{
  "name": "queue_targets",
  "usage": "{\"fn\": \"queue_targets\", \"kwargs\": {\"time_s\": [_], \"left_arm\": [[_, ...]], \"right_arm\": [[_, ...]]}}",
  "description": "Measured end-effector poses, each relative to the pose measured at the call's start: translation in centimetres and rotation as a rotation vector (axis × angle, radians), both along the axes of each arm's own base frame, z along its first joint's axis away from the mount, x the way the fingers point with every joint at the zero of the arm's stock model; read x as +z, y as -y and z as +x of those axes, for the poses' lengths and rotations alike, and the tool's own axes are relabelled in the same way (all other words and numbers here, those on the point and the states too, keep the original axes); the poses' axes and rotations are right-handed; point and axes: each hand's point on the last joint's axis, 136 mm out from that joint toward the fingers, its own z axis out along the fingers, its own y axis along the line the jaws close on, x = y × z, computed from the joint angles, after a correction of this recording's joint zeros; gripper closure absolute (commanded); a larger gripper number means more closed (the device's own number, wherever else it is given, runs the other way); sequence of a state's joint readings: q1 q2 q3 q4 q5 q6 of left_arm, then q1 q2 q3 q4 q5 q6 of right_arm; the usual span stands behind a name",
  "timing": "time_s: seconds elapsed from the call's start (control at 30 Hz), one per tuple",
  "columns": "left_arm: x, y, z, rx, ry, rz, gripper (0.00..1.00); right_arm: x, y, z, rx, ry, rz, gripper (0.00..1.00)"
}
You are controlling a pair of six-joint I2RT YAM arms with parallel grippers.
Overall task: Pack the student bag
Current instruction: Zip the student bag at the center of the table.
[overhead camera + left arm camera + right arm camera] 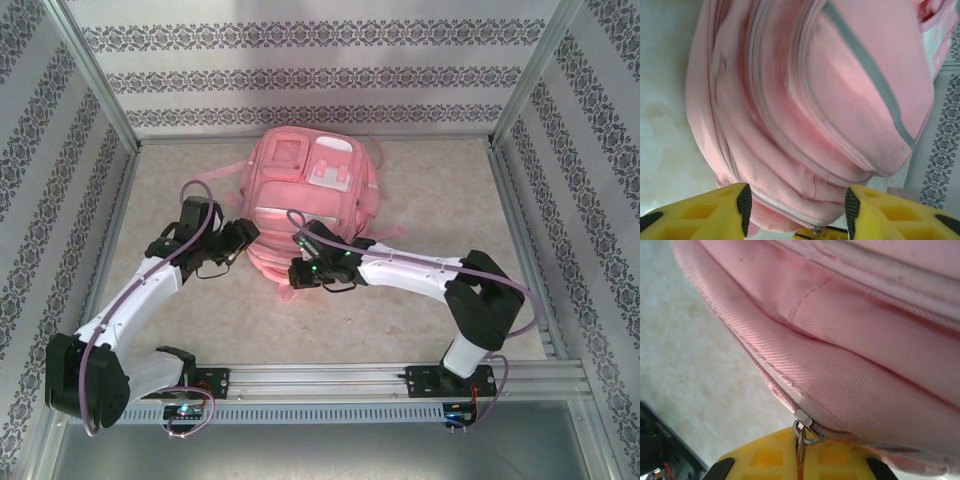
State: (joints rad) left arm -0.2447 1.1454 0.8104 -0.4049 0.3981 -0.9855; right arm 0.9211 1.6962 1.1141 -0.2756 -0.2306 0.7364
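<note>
While the student bag (310,195) lies flat mid-table, front pockets facing up, both arms reach in to its near end. It is the one loose thing on the pale table (450,200), w/ patterned walls (300,80) on three sides.

L gripper (245,238) sits at the bag's left side, close to the near corner. In the left wrist view its yellow fingers (715,215) stand apart and the bag's rounded pink edge lies between them. The fabric takes up most of the gap, yet neither pad visibly presses in, so this one reads as released and grasping nothing. A grey trim strip (865,65) runs diagonally across the pocket beyond.

R gripper (298,274) is at the bag's near edge, approx. the middle, touching the fabric. In the right wrist view the fingers are closed together on the thin metal zip pull (801,452) — it hangs from the slider (803,419) straight down into the pinch. The slider sits on the zip line along the bag's lower seam. Up-left of it the zip looks closed; to the right the fabric folds over the line, so I can't tell there.
</note>
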Motion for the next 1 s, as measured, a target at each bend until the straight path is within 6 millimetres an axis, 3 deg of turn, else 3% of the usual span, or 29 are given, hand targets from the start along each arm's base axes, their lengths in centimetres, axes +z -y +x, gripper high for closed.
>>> {"fn": "queue_targets", "kwargs": {"time_s": [0.2, 0.37, 0.53, 0.67, 0.8, 1.0], "left_arm": [[-3.0, 0.1, -1.7, 0.034, -0.104, -0.019, 0.45], [-4.8, 0.3, -1.3, 0.053, -0.158, -0.021, 0.46], [-6.0, 0.7, -0.6, 0.055, -0.181, -0.021, 0.6], [-6.7, 0.9, -0.2, 0.048, -0.186, -0.01, 0.85], [-7.0, 0.9, 0.1, 0.034, -0.185, 0.01, 0.99], [-6.4, 0.6, 0.1, 0.022, -0.184, 0.04, 1.0]], "right_arm": [[0.5, -3.3, 0.2, 0.036, -0.008, 0.036, 1.0], [0.4, -4.0, 0.2, 0.04, -0.017, 0.038, 1.0], [0.3, -4.0, 0.2, 0.04, -0.018, 0.036, 1.0], [0.2, -3.9, 0.2, 0.041, -0.018, 0.028, 1.0], [-0.1, -3.6, 0.3, 0.039, -0.008, 0.011, 1.0], [-1.0, -3.0, 0.1, 0.041, 0.013, -0.011, 1.0]]}}
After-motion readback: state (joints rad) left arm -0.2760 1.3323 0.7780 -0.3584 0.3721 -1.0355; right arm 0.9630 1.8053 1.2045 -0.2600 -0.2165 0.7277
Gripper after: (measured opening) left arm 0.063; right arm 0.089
